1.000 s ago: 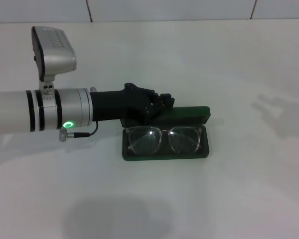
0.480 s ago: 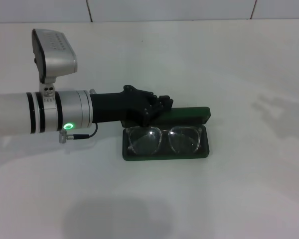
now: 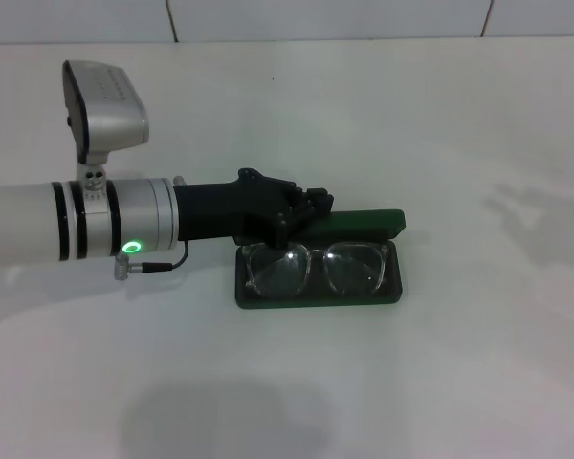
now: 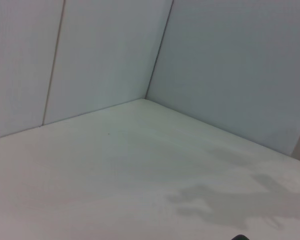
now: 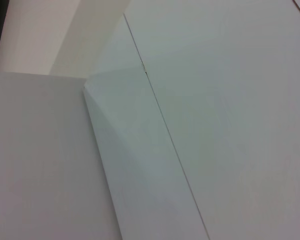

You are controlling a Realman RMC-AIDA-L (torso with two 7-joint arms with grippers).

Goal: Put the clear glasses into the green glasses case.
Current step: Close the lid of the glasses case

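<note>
I see the white bench [image 3: 478, 363]. My left claw [image 3: 311, 206] is at the back of the case [image 3: 318, 292], by its lid; I cannot tell its grip. The case lies sideways, open. The glasses [image 3: 313, 269] lie inside, lenses up.

Over the last second the lid [image 3: 364, 221] of the case [image 3: 318, 292] has come down: its raised green panel showed a broader face before and now appears as a thinner, flatter strip hanging lower over the glasses [image 3: 314, 269], its far corner tipped nearer the case's base. The left gripper [image 3: 301, 208], behind the case at the lid's left end, has shifted slightly down toward the case and a little lower in the head view, and the arm's silver wrist has crept the same way with it.
</note>
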